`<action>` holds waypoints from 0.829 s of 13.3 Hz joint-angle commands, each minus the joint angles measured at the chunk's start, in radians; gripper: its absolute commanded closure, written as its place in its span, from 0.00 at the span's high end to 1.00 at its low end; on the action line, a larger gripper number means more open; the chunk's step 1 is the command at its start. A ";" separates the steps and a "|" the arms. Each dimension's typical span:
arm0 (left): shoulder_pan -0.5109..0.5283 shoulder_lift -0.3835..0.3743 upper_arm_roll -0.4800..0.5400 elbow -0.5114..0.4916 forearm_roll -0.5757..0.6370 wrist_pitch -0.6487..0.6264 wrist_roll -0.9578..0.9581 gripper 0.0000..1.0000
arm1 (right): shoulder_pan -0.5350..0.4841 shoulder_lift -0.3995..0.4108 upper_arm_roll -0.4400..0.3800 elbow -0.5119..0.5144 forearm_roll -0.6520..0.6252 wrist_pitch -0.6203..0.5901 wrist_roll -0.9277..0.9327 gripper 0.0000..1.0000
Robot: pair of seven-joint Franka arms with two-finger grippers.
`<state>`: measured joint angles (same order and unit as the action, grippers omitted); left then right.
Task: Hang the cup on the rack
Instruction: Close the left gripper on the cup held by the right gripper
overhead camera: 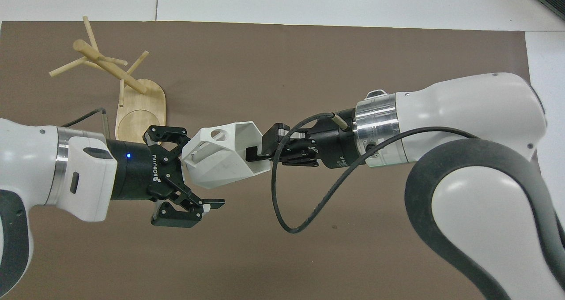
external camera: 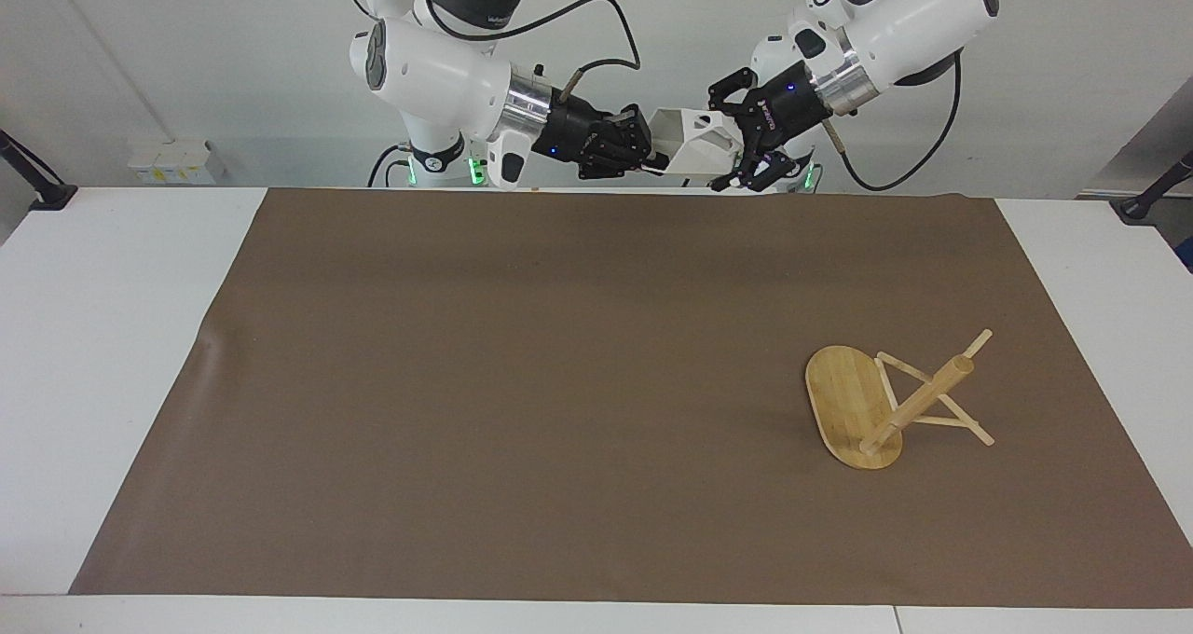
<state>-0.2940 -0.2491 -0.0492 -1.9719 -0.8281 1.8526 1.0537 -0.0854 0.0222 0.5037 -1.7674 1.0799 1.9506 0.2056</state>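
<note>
**Cup held up between two arms for a handover**

The right gripper (overhead camera: 258, 152) is clenched on the rim of the cup (overhead camera: 223, 159), holding it on its side in the air over the brown mat (external camera: 559, 382), handle end toward the left gripper (overhead camera: 187, 176). That one stands released, its fingers spread around the cup's base, apparently to take it over. The rack (external camera: 885, 406) stands upright toward the left arm's end of the table, so it is ready for the cup to hang.
</note>
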 commanded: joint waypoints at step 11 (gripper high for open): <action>0.006 -0.027 0.002 -0.016 0.001 0.008 -0.009 0.00 | -0.010 -0.007 0.013 -0.006 0.025 0.022 0.023 0.00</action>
<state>-0.2916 -0.2504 -0.0393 -1.9713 -0.8276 1.8616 1.0608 -0.0852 0.0207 0.5044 -1.7670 1.0800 1.9455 0.2056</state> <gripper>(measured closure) 0.308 0.943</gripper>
